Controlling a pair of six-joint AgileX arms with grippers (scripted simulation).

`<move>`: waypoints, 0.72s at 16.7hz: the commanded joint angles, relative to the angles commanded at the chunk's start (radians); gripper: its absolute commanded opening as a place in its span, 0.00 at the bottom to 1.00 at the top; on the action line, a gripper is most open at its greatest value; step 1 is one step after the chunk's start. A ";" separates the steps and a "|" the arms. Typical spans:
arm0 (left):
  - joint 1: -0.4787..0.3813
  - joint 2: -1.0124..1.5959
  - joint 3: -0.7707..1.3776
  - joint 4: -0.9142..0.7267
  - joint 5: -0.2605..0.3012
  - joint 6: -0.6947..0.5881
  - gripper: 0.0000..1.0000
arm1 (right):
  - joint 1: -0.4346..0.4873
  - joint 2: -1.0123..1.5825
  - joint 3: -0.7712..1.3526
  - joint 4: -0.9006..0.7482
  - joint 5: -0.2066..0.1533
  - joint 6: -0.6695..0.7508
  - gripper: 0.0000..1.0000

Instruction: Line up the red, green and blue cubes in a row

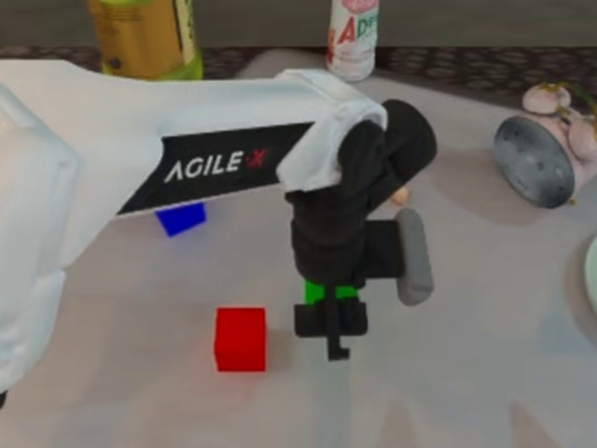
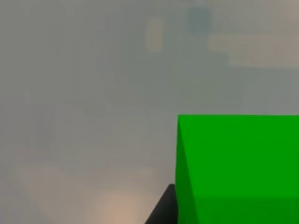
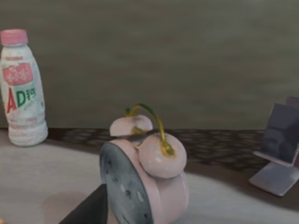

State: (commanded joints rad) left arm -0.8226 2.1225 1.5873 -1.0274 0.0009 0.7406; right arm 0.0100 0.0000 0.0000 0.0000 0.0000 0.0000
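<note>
Cubes sit on a pale surface [image 1: 485, 373] under a white AgileX arm that reaches in from the top view's left. The left end effector [image 1: 331, 322] hangs low near the middle, and the green cube [image 1: 322, 291] shows only as slivers beneath it, just right of the red cube [image 1: 240, 339]. The blue cube [image 1: 181, 218] lies well apart, up and to the left, half under the arm. Whether the left end effector is clamped on the green cube or merely around it cannot be told — the wrist hides the fingers. The cubes look light, stiff and matte, so a pinch across two opposite flat faces should hold them without slipping. The left wrist view shows the green cube in its lower right corner, very close, which the top view conceals. The right wrist view shows a pink alarm clock [image 3: 149, 186] and a white bottle [image 3: 21, 93]; the right arm seems parked near the clock, a dark finger of its end effector just in view.
</note>
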 joint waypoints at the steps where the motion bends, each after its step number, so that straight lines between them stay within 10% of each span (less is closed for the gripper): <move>1: -0.001 0.014 -0.021 0.036 0.000 0.000 0.00 | 0.000 0.000 0.000 0.000 0.000 0.000 1.00; 8: -0.005 0.056 -0.078 0.131 -0.001 0.002 0.00 | 0.000 0.000 0.000 0.000 0.000 0.000 1.00; 12: -0.005 0.056 -0.078 0.131 -0.001 0.002 0.30 | 0.000 0.000 0.000 0.000 0.000 0.000 1.00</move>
State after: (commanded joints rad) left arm -0.8276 2.1781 1.5096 -0.8961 0.0003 0.7426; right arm 0.0100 0.0000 0.0000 0.0000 0.0000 0.0000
